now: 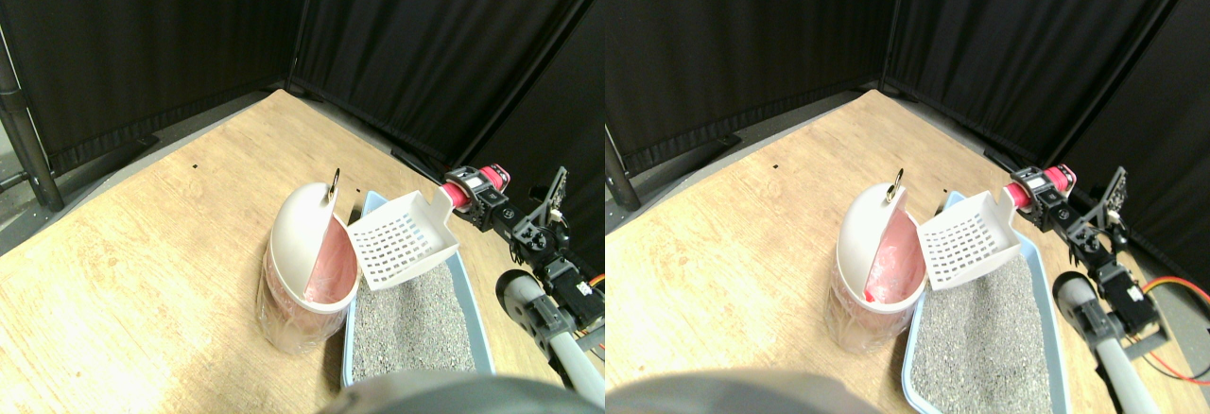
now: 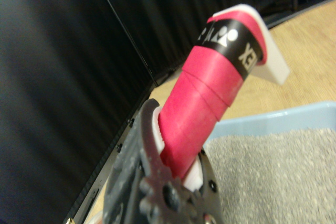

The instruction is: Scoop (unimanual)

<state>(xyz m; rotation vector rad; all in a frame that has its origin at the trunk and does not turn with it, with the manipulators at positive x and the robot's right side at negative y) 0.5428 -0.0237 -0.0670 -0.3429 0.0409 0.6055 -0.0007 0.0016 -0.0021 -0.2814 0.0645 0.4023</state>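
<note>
The stereo pair is looking forward and down from the robot's body, taking in the wooden floor point(image 1: 142, 244), the black curtains point(image 1: 189, 36) at the far side and the litter tray point(image 1: 416, 324) close in front. The wrist camera is sitting right behind the wrapped handle point(image 2: 202, 111), very near. Both views are sharing the tray's grey litter point(image 1: 411, 319).

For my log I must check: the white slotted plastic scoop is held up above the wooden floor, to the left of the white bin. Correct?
Not quite. In the stereo pair view the white slotted plastic scoop is held up to the right of the white bin, over the light blue litter tray, not over the wooden floor.
</note>
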